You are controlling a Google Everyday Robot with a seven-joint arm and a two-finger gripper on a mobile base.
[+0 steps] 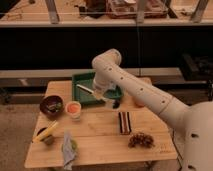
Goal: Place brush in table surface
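The brush (84,89) shows as a thin pale stick that sticks out to the left of my gripper (99,93). The gripper is shut on its middle and holds it just above the front part of the green tray (82,79). The brush head shows to the right of the gripper. The light-wood table surface (100,132) spreads out in front of and around the tray. My white arm reaches in from the lower right and bends down over the tray.
On the table stand a dark bowl (51,106), an orange-filled cup (73,109), a banana (46,132), a grey cloth (67,147), a dark striped block (123,122), a brown cluster (141,140) and an orange thing (137,102) behind the arm.
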